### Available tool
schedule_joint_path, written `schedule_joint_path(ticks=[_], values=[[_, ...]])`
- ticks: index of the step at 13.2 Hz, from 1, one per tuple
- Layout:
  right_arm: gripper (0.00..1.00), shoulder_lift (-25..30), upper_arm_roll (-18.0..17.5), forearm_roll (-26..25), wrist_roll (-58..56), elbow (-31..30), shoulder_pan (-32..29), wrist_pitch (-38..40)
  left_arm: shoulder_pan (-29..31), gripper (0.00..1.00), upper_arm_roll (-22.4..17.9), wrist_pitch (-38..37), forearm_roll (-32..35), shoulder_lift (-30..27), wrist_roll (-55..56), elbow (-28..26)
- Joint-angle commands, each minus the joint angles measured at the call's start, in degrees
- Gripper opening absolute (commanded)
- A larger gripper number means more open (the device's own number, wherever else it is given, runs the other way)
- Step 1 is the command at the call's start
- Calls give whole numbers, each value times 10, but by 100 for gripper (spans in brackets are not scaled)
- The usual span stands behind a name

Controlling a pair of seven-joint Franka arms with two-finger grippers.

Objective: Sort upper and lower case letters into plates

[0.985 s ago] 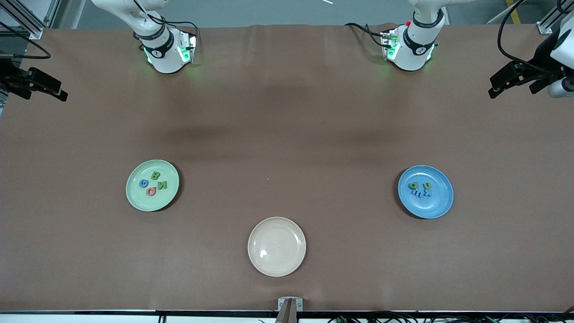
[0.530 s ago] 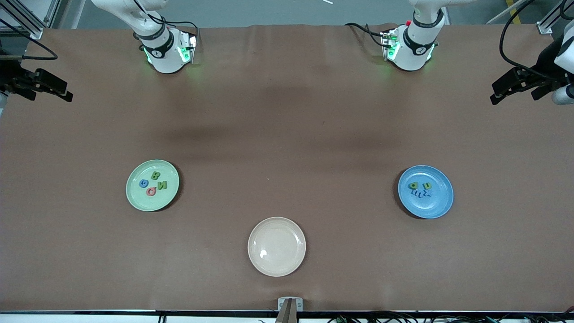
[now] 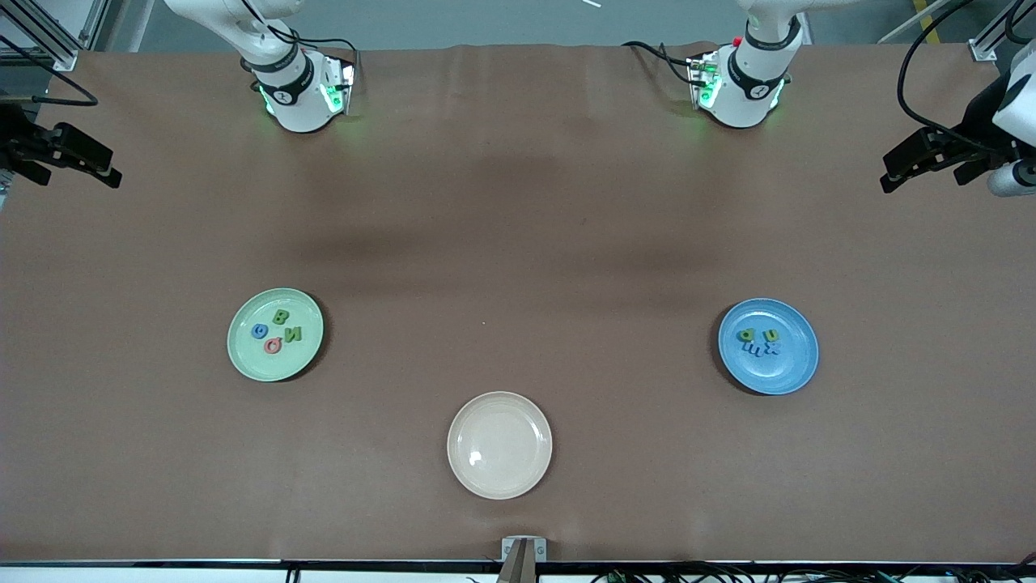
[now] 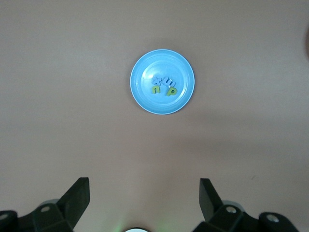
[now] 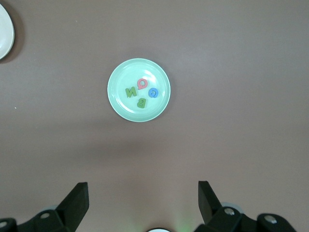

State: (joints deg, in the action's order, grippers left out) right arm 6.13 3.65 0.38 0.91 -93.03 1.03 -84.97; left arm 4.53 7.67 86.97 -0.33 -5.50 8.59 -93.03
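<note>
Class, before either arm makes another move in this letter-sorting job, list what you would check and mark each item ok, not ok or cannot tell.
1. Green plate holds only capitals: ok; B, N, G and a red letter, seemingly Q, lie in it.
2. Blue plate holds only small letters: ok, as far as they can be read; four lie there.
3. Cream plate holds no letters: ok.
4. No letters left on the table: ok.
5. Left gripper open and holding nothing, at its own end of the table: ok.
6. Right gripper open and holding nothing, at its own end: ok.
</note>
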Motion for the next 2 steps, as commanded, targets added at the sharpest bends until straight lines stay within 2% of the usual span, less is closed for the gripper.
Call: schedule_joint_path(ticks=[1,2], values=[[100,-12,0,-3,4,18,-1,21,-1,100,2,-4,5,8,-9,17],[100,-12,0,-2,4,11,-2,16,-2,100,2,-4,6,8,-9,17]])
